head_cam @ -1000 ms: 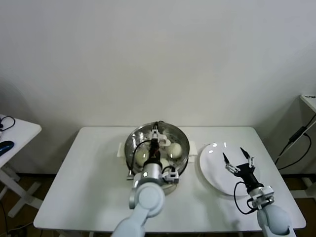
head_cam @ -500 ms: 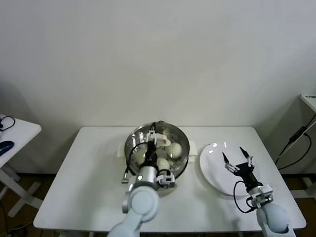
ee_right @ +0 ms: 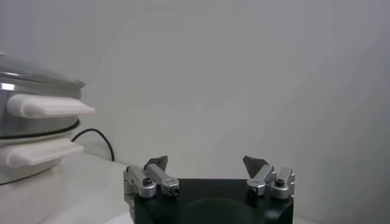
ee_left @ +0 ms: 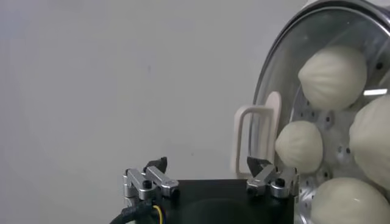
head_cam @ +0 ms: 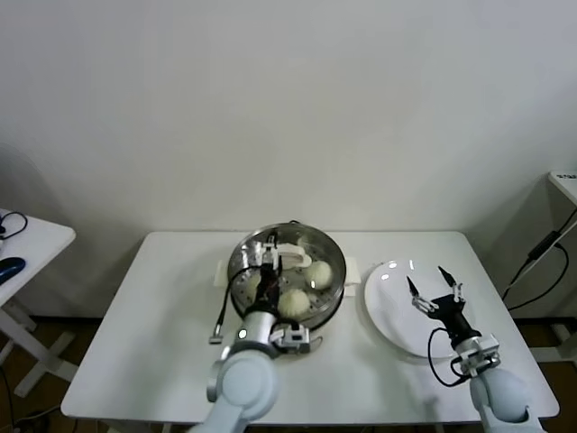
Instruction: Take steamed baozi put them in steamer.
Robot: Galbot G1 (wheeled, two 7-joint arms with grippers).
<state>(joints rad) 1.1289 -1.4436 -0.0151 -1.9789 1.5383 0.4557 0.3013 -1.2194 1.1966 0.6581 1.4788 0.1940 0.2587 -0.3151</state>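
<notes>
The steel steamer stands mid-table on its cream base. Several cream-white baozi lie on its perforated tray, two plain in the head view. My left gripper is open and empty, low over the pot's left part. In the left wrist view my left gripper faces the pot rim and its cream handle, with baozi inside. My right gripper hangs open and empty over the bare white plate; it also shows in the right wrist view.
The white table carries the pot and the plate. A side table with dark items stands at the far left. A black cable hangs at the right. The right wrist view shows the steamer's side far off.
My left gripper has moved from over the pot's middle toward its left side, empty. A baozi near the pot's front now shows. The right arm has not moved.
</notes>
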